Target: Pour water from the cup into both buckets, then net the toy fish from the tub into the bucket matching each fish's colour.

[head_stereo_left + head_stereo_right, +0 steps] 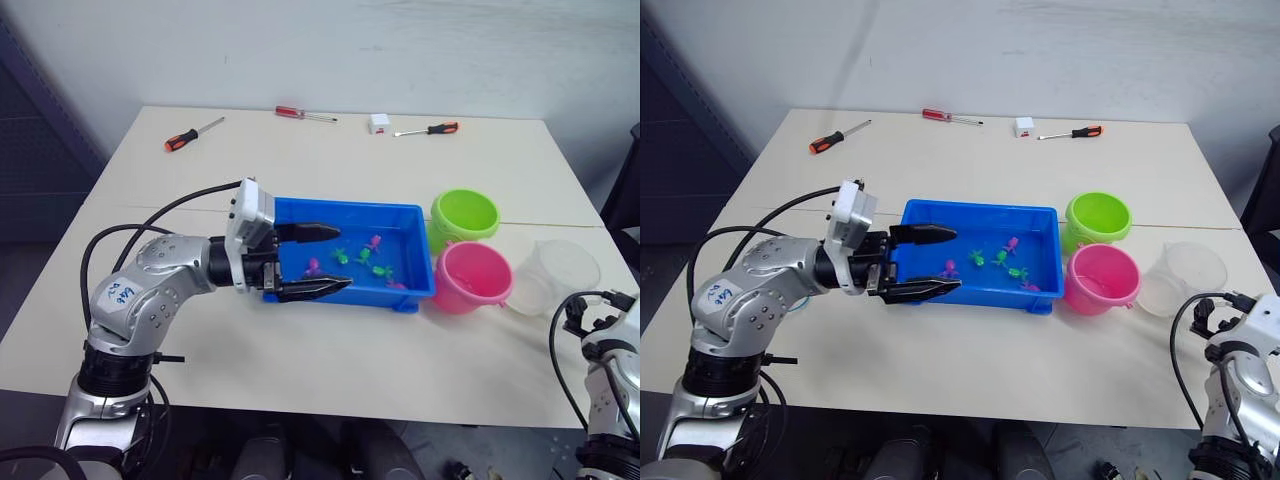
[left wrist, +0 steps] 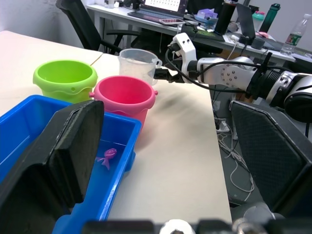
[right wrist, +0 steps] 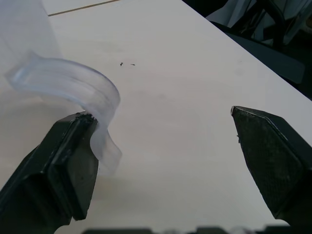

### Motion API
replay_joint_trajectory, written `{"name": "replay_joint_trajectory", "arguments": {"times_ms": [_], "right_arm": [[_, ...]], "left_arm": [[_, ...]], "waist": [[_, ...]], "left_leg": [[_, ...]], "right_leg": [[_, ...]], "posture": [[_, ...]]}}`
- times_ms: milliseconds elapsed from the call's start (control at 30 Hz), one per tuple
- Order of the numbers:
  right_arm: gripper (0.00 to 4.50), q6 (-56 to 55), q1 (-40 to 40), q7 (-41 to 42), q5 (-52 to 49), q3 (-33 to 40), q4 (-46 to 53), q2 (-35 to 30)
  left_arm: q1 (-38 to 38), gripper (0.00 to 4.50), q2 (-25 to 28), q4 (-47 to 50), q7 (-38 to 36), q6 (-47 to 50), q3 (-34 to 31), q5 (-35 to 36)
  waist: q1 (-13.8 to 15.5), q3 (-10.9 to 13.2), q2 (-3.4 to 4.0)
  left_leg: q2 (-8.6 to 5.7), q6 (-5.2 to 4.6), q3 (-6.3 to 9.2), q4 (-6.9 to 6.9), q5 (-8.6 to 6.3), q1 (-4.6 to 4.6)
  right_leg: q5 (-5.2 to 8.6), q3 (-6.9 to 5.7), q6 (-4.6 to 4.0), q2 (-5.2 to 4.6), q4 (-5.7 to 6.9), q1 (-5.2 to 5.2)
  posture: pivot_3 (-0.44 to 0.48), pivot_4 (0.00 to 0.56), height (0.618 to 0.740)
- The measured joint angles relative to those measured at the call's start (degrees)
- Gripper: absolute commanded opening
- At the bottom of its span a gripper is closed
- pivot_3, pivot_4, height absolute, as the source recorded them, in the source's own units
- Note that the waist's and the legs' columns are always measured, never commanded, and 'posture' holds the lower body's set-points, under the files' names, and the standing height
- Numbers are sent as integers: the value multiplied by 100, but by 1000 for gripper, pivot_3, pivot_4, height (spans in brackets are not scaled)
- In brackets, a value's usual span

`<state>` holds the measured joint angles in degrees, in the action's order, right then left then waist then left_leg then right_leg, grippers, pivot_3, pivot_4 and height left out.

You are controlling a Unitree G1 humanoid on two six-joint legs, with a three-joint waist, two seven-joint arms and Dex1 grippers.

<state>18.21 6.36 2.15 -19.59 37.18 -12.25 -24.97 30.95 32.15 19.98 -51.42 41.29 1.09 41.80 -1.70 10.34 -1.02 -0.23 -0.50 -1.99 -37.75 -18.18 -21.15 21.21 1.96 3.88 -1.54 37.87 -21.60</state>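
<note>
The blue tub (image 1: 300,208) sits mid-table with several tiny green fish (image 1: 365,255) and pink fish (image 1: 375,241) in it. My left gripper (image 1: 345,257) is open at the tub's left end, one finger over the inside and the other along the front wall. A lime green bucket (image 1: 465,212) and a pink bucket (image 1: 472,272) stand against the tub's right side. The clear cup (image 1: 565,268) stands right of the pink bucket. My right gripper (image 3: 161,117) is open and low by the table's right edge, with the cup's handle (image 3: 92,95) against one finger.
Three red-handled screwdrivers (image 1: 192,134) (image 1: 305,114) (image 1: 428,129) and a small white box (image 1: 379,122) lie along the table's far side. Bare tabletop lies in front of the tub. Beyond the table's right edge are chairs and a desk (image 2: 161,14).
</note>
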Motion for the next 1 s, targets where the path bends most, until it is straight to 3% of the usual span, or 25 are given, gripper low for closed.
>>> {"name": "replay_joint_trajectory", "arguments": {"times_ms": [233,267,700,1000], "right_arm": [[200,-174,205,328,-229,-67,-275,9],[27,-144,236,405,-381,-27,-274,38],[27,-85,193,473,-1043,301,44,41],[27,-338,-455,458,642,-572,1450,-1178]], "left_arm": [[0,4500,24,5,3,-1,0,-1],[0,4500,32,7,3,-2,0,-1],[4,4500,47,-52,-31,-82,1,-53],[213,4500,-45,-300,-157,-210,89,-204]], "waist": [[0,1,1],[1,0,1],[0,4,27],[0,1,37]], "left_leg": [[0,0,0,0,0,0],[0,0,1,0,0,0],[0,-1,0,0,0,-2],[0,1,-3,1,0,-2]], "right_leg": [[0,-1,0,0,0,0],[0,-1,0,0,0,0],[0,0,0,0,-1,0],[0,4,1,3,-3,0]], "posture": [[0,150,740],[0,150,740],[0,150,740],[0,150,740]]}}
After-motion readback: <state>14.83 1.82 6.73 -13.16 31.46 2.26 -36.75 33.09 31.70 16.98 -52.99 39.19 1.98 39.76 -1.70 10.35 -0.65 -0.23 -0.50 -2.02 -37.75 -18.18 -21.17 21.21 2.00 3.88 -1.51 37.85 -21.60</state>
